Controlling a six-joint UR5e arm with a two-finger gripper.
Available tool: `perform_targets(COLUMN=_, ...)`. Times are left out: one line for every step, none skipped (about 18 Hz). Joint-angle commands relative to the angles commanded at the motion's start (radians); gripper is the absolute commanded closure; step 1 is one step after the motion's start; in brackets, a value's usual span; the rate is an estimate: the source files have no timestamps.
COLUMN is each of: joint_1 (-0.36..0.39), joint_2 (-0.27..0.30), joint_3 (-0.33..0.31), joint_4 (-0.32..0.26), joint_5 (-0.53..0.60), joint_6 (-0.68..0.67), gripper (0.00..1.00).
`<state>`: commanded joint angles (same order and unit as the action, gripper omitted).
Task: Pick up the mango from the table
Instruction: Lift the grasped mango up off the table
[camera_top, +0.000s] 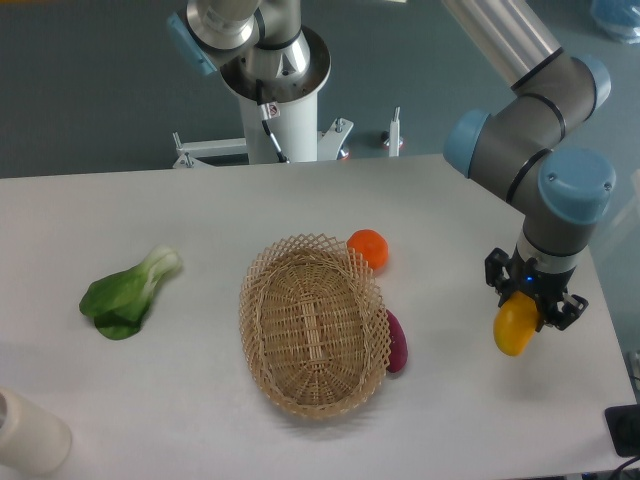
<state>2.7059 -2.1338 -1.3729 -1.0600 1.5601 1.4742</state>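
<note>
The mango hangs in the gripper at the right side of the worktop, its upper end caught between the black fingers and its rounded lower end free. Its long axis runs nearly vertical, tipped a little so the free end points down and slightly left. It clears the white surface. The gripper is closed around the fruit, its jaws set narrowly on either side of the top part.

The arm reaches in from the upper right, grey joints with blue caps stacked above the wrist.

There is one mango. One wicker basket lies near the middle of the worktop, oval, its long axis running roughly front to back. One round orange fruit sits just beside the basket's far right rim. One dark purple vegetable lies against the basket's right edge, partly tucked under the woven rim. One leafy green, a bok choy, lies well apart on the left, its pale stalk pointing up and right. One pale cylinder shows at the lower left corner, cut off by the frame. The mango is well apart from the basket and the other produce.
</note>
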Motion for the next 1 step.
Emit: perform_targets(joint_1=0.0, joint_2=0.0, joint_3=0.0, joint_4=0.0, joint_5=0.0, joint_6=0.0, gripper=0.51)
